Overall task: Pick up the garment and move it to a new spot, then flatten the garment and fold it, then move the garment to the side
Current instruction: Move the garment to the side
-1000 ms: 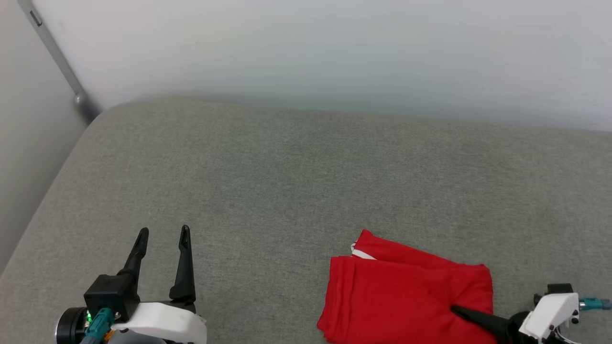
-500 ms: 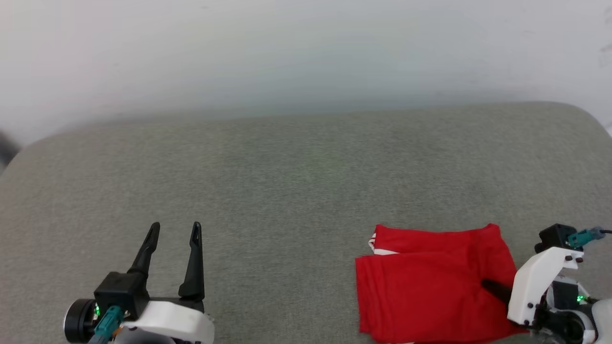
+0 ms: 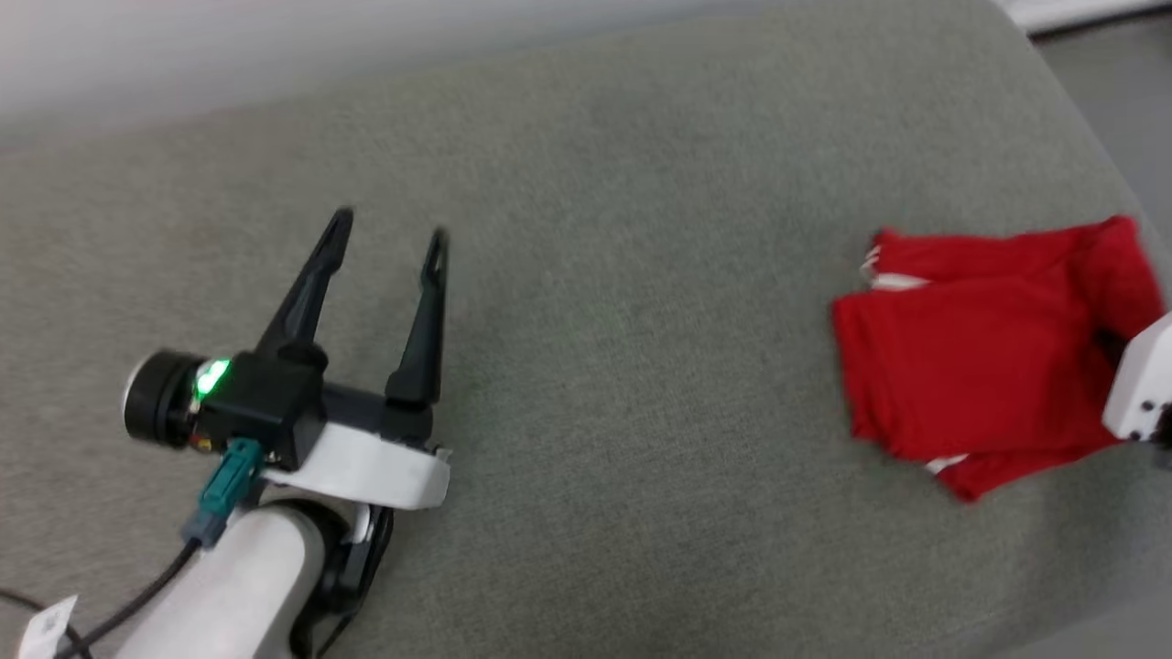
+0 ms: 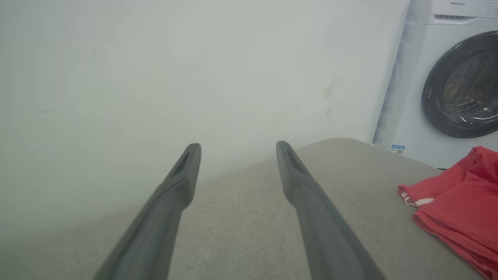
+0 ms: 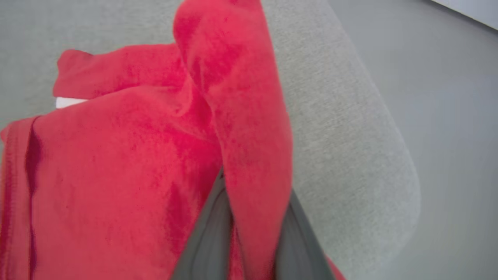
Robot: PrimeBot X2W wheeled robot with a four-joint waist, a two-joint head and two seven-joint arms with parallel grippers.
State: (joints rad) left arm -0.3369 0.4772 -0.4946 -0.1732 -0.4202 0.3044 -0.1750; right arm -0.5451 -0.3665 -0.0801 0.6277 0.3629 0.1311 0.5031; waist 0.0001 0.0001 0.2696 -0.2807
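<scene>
- Garment [image 3: 971, 366], red and folded, lies at the right edge of the grey cushion [image 3: 595, 366], with one fold raised.
- Right tool [image 5: 249, 217] is clamped on that raised fold.
- Left tool [image 3: 390, 227] hangs over bare cushion, well apart from the garment, fingers spread wide and empty.
- Beyond stand a white wall [image 4: 155, 77] and a washer [image 4: 447, 85].

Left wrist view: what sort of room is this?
Probably a home laundry area: a white front-loading washing machine with dark round door stands past the grey fabric cushion bearing the folded bright red shirt.
</scene>
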